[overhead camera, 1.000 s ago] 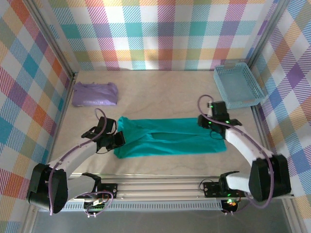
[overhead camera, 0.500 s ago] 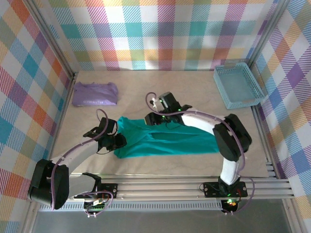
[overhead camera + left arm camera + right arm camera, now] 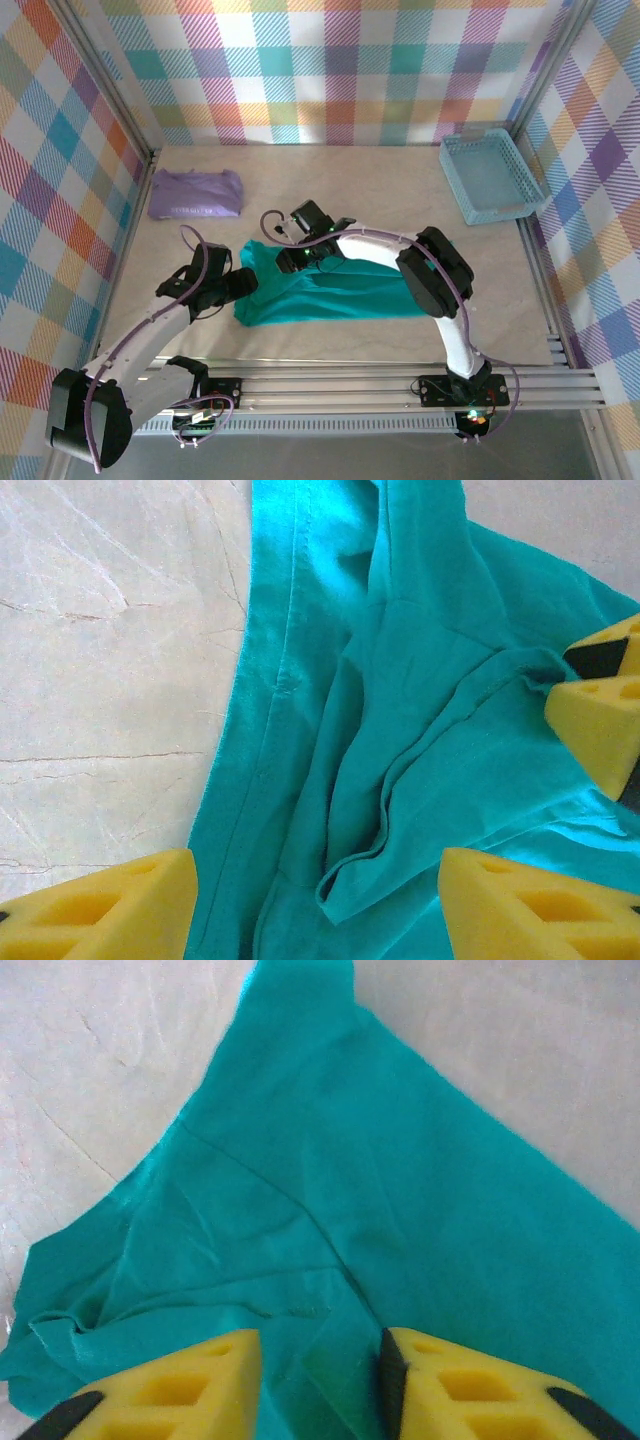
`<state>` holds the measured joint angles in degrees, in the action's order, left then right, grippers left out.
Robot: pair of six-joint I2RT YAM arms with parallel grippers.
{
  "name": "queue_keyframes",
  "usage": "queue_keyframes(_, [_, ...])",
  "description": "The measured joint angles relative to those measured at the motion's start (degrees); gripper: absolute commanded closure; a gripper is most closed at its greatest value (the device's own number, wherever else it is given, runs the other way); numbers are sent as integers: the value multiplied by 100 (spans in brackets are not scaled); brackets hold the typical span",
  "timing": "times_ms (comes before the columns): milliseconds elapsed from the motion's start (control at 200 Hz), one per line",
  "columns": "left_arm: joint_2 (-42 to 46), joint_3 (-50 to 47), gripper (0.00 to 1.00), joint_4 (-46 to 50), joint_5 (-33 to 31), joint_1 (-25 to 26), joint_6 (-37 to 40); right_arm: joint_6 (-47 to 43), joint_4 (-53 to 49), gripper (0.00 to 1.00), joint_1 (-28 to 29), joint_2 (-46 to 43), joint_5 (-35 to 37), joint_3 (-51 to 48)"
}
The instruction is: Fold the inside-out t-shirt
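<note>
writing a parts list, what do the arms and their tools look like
Both the left arm and right arm have white links, black joints and looping lavender cables. The left tool and right tool have yellow wedge-shaped fingers with cut-out holes and black backs.

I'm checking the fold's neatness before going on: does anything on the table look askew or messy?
Yes. The t-shirt lies as a flat strip, but its left end is bunched, with loose overlapping creases and a curled hem below the left gripper. Nothing else stands out.
</note>
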<state>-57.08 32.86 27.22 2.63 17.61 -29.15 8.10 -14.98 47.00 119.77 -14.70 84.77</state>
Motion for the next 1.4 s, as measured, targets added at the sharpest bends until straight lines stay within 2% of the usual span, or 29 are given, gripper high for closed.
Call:
queue_keyframes(95, [-63, 13, 35, 9, -39, 0, 2, -85, -83, 84, 9, 13, 61, 4])
queue_keyframes(170, [-94, 13, 35, 9, -42, 0, 2, -133, -107, 89, 9, 13, 76, 4])
queue_keyframes(305, [-131, 28, 34, 26, -59, 0, 7, -136, -59, 93, 9, -131, 50, -149])
queue_keyframes(560, [-136, 127, 34, 131, -192, 0, 66, -107, 203, 95, 9, -1296, -507, -1403])
queue_keyframes(730, [-136, 179, 34, 136, -232, -2, 114, -87, 385, 91, 70, -1711, -874, -2144])
queue_keyframes(850, [-138, 181, 34, 133, -225, 0, 136, -111, 457, 81, 190, -1797, -1025, -2588])
queue_keyframes(950, [-151, 181, 33, 120, -166, -2, 153, -155, 411, 68, 254, -1888, -1054, -2905])
queue_keyframes(1145, [-382, 190, 29, -74, 387, 13, 144, -240, 328, 49, 269, -2575, -990, -3180])
queue_keyframes(1260, [-527, 192, 29, -374, 734, 129, 144, -205, 645, 49, 269, -2811, -1005, -3143])
queue_keyframes(1400, [-901, 299, 31, -914, 1150, 258, 66, 39, 1104, 56, 269, -2610, -957, -3025])
